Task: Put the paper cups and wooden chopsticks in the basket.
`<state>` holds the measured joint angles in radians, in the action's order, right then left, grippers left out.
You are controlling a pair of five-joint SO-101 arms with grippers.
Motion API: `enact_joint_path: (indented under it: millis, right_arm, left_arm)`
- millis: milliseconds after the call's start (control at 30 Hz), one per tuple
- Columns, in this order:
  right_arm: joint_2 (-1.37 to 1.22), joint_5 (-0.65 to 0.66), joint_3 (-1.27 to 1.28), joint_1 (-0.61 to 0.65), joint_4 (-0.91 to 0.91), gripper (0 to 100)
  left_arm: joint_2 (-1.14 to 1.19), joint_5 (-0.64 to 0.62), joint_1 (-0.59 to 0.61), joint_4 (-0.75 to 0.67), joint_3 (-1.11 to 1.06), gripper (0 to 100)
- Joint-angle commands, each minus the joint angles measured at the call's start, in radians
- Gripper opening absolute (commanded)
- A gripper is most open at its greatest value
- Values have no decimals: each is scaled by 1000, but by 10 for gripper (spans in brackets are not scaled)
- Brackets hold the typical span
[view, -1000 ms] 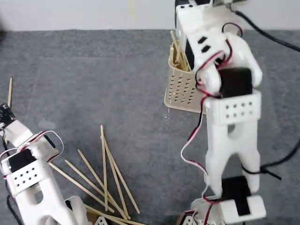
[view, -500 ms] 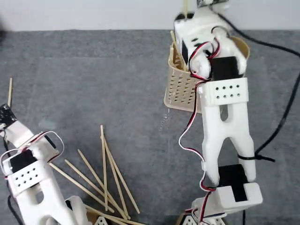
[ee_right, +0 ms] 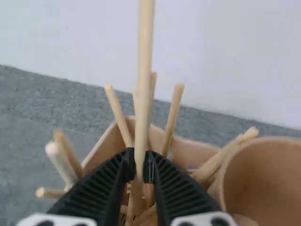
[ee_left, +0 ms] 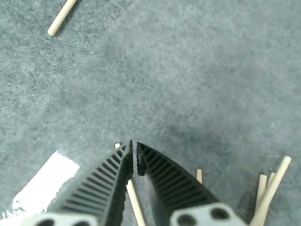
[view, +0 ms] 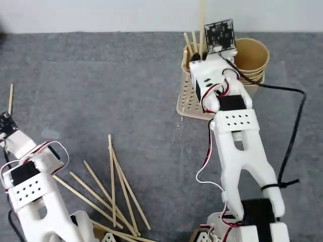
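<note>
**Right hand holds chopstick at basket, left hand low on worktop**

Right hand (ee_right: 138, 165) is grasping one upright chopstick (ee_right: 144, 70), fingers pinched on its lower part. Its bottom end is down among the standing sticks (ee_right: 117, 113), which are tilted inside the basket (view: 193, 98). The basket is near the back of the grey worktop (view: 101, 75).

Stacked paper cups (view: 251, 55) are just beside those sticks at the basket's end. Inside it or beside it, cannot tell.

Left hand (ee_left: 134, 149) is clenched, fingertips together, low over the worktop at the left edge of the high view. A lone stick (ee_left: 134, 202) shows under it. Gripped or just lying there, cannot tell.

Loose chopsticks (view: 111, 181) lie fanned on the worktop between the two arms, well apart from the basket.
</note>
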<state>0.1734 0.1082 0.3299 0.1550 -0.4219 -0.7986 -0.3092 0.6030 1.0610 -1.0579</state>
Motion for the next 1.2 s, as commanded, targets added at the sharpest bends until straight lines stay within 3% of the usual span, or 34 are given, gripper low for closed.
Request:
enact_joint_path:
  millis: [0, 100, 500, 700, 833, 933, 1167]
  right_arm:
    - [71, 8, -15, -22, -22, 133]
    - [94, 11, -60, -1, -88, 184]
    - [326, 5, -216, 170, -519, 175]
    - [401, -60, -212, 271, -794, 9]
    - [387, -69, -181, 318, -978, 24]
    - [375, -69, -78, 343, -1001, 24]
    - [371, -95, 229, 343, -765, 24]
  left_arm:
    - [-21, 6, -2, -20, 7, 13]
    - [-21, 6, -2, -20, 7, 13]
    - [-21, 6, -2, -23, 16, 13]
    - [-18, 14, 3, -18, 79, 13]
    - [-12, 190, 2, -18, 119, 13]
    - [-12, 319, 5, -17, 160, 13]
    - [38, 529, 34, 106, 377, 36]
